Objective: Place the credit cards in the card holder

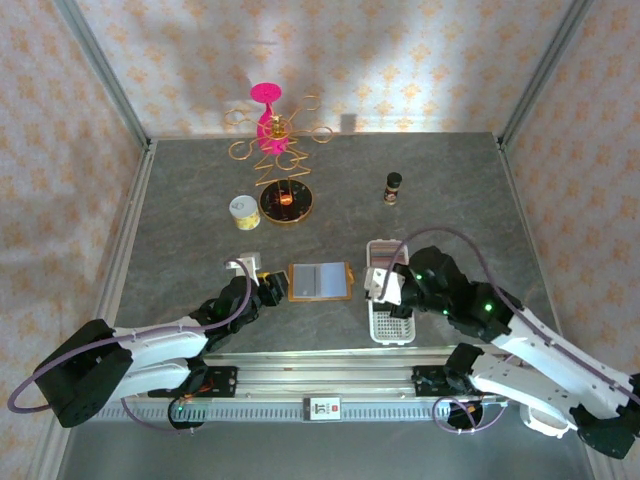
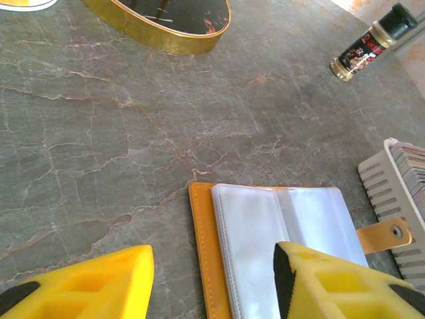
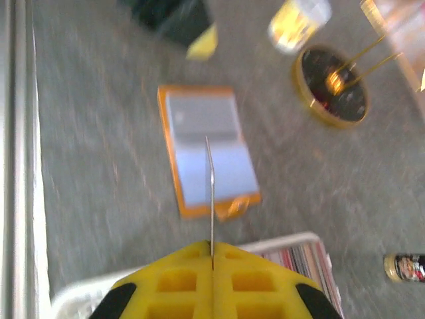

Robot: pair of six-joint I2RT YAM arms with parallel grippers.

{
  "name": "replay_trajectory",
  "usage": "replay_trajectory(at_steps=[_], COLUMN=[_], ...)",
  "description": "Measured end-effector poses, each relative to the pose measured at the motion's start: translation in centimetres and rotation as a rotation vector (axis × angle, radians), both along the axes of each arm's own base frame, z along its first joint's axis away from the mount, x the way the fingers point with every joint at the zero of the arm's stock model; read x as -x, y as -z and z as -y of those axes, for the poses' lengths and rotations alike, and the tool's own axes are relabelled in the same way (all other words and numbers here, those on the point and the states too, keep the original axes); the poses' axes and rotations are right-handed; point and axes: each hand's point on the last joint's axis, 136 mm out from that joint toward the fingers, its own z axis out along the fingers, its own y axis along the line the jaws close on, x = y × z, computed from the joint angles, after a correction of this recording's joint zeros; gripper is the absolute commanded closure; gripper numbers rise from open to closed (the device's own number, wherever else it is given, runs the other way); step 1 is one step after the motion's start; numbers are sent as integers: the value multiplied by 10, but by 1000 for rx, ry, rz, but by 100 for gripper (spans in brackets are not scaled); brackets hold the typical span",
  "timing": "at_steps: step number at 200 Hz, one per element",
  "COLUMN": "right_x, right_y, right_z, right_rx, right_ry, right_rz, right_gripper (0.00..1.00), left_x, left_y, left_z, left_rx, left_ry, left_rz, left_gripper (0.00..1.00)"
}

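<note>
Right gripper clenched on thin grey plastic card, edge-on; open orange leather card holder dead ahead, long axis in line; left gripper released, straddling holder's edge.

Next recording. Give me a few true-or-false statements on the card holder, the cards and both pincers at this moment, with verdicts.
1. The card holder lies open on the table. True.
2. The right pincer is empty. False: it is shut on a thin card, seen edge-on.
3. The white tray has cards standing in it. True.
4. The left pincer grips the spice bottle. False: it is open at the card holder's left side, and the bottle stands apart, farther back on the table.
</note>
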Motion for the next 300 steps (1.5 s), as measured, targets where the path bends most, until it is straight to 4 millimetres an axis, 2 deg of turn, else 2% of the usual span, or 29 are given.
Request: replay_trajectory(at_steps=[23,45,67,101,138,173,197,247,300], right_x=[-7,-24,-46,-67,-80,-89,-95,-108,-110], right_y=[-29,-29,-8,54,105,135,147,146,150], right_z=[-16,-27,-41,-64,-68,-67,-68,-73,-76], right_rx=[-265,-462,-554,-545,-562,-562,-562,-617,-630], right_ry=[66,214,385,625,875,1009,1050,1061,1067], right_rz=[-28,-183,-395,-716,-942,-1014,-1030,-1039,-1053], right_gripper=[100,100,100,100,100,100,100,100,100], left_x=[1,2,2,1,2,1,0,-1,0], left_y=[0,1,3,8,16,19,21,29,37], left_z=[2,5,6,10,12,16,20,26,28], left_rx=[5,7,-1,-12,-25,-29,-33,-53,-70], left_ry=[13,28,35,48,58,72,81,106,116], left_rz=[-5,-10,-17,-41,-68,-84,-96,-127,-153], left_gripper=[43,42,42,43,44,45,46,50,53])
